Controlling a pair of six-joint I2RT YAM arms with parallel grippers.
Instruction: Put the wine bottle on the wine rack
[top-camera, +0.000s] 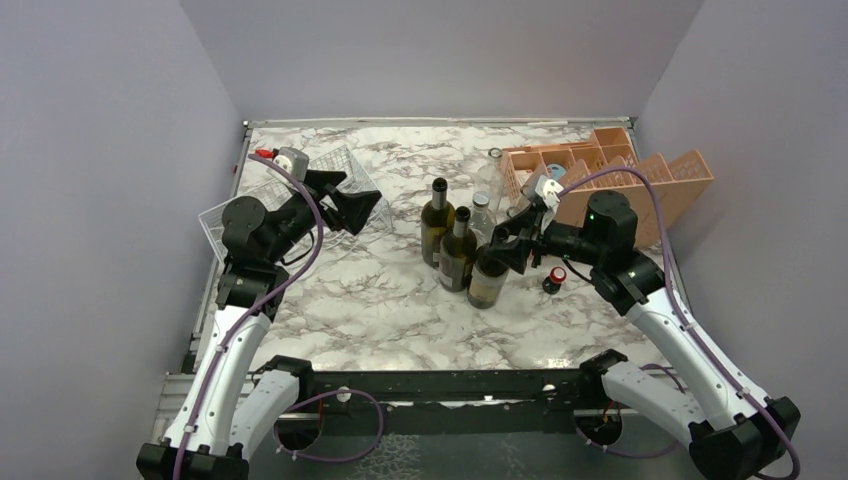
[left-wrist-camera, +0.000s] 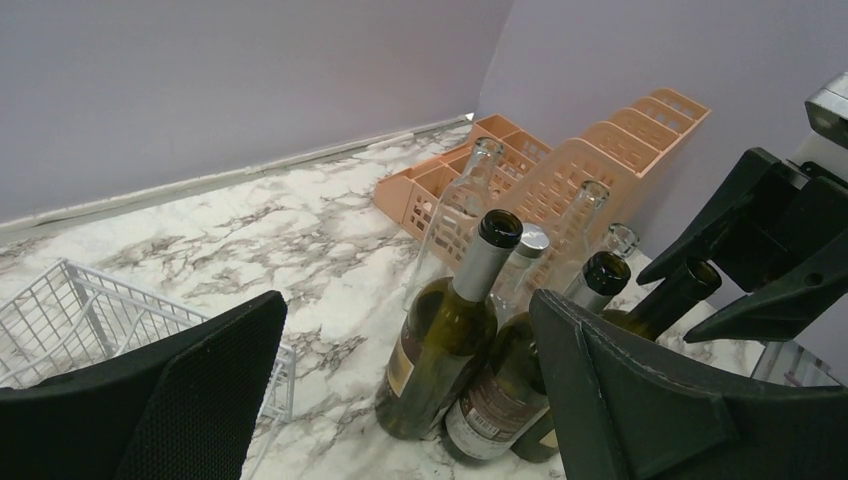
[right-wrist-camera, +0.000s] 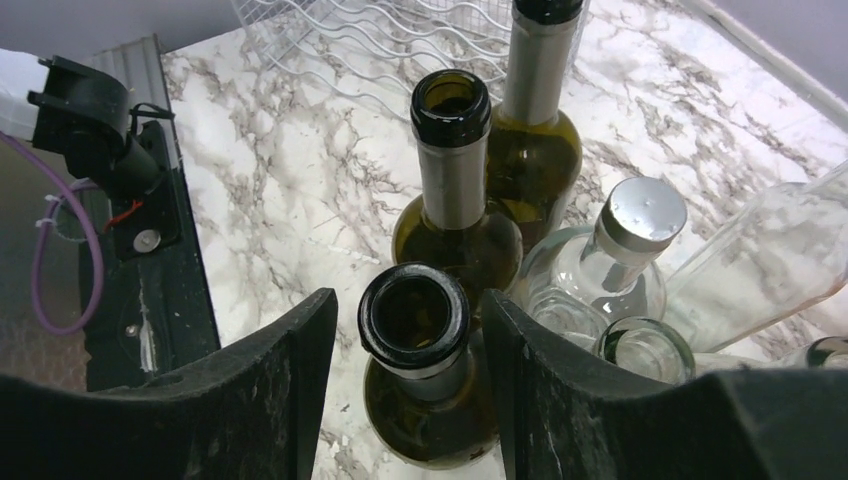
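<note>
Right pincer (right-wrist-camera: 405, 305) straddles the neck of the front wine bottle (top-camera: 487, 283), which stands upright near mid-table. Its fingers are spread to either side, with a gap on one side, and are not pinching. Left pincer (top-camera: 362, 205) is spread wide by the wine rack (top-camera: 340, 168), well apart from the bottle. The bottle is probably heavy, rigid, slick, breakable glass, best taken at the neck below the lip. The marble table (top-camera: 380, 310) looks polished. Neighbouring bottles (top-camera: 458, 260) crowd close, and plain walls enclose the space.
</note>
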